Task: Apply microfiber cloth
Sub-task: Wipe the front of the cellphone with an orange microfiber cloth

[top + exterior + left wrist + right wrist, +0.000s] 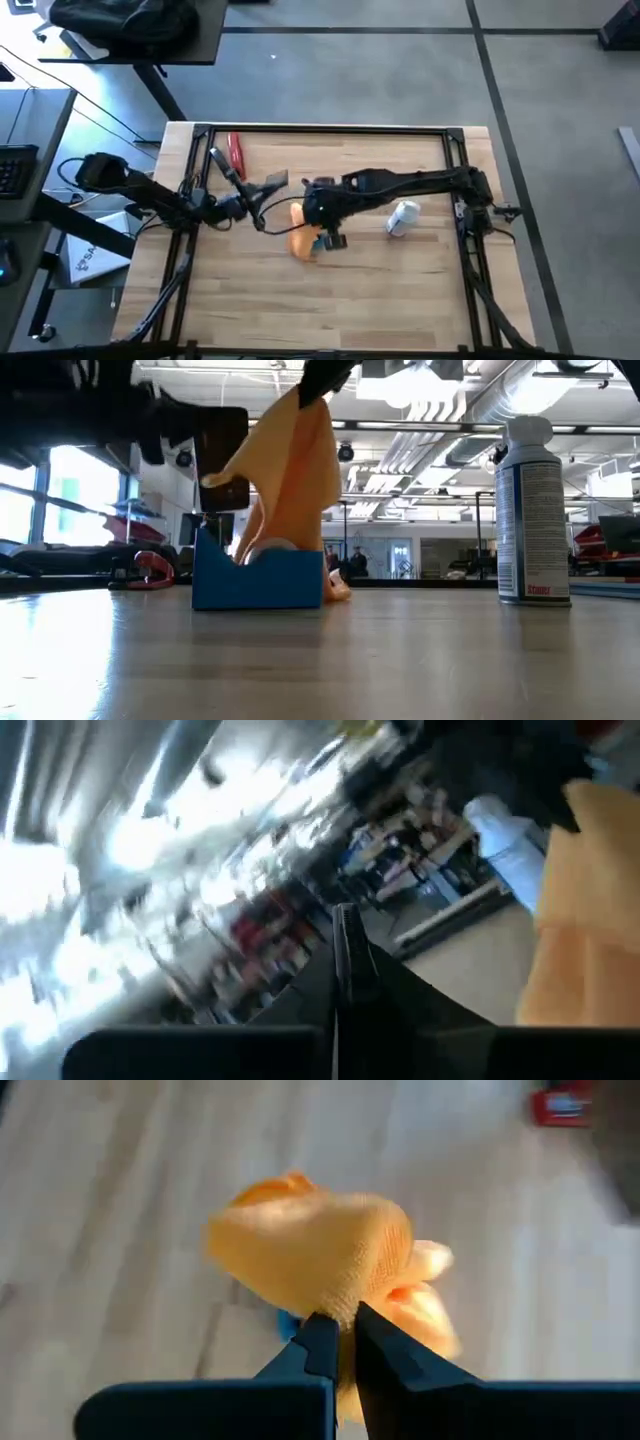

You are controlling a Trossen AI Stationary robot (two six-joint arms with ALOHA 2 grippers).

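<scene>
The orange microfiber cloth [295, 470] hangs from my right gripper [342, 1342], which is shut on it above the table's middle [318, 212]. Its lower end reaches the table behind a small blue block [258, 582]. My left gripper [258, 195] reaches in from the table's left, shut on a black phone [222, 455] held in the air just left of the cloth. In the left wrist view the phone shows edge-on [346, 955], with the cloth [585, 910] beyond it. My left gripper holds the black phone between its two fingers, coming about level from the table's left. The phone's thin edge [345, 982] rises from between the fingers. The phone is lifted clear of the table and stands roughly upright. My right gripper pinches a bunched fold of the cloth [335, 1308] between its two fingers, several layers gathered together. The fingers point down from above. The cloth hangs slack below them, and its lower end [335, 588] lies on the table by the blue block.
A white spray can [402, 217] stands upright right of the cloth [533, 510]. A red tool [236, 152] lies near the table's far left. The table's near half is bare wood [330, 310]. A black frame rail [320, 128] runs along the far edge.
</scene>
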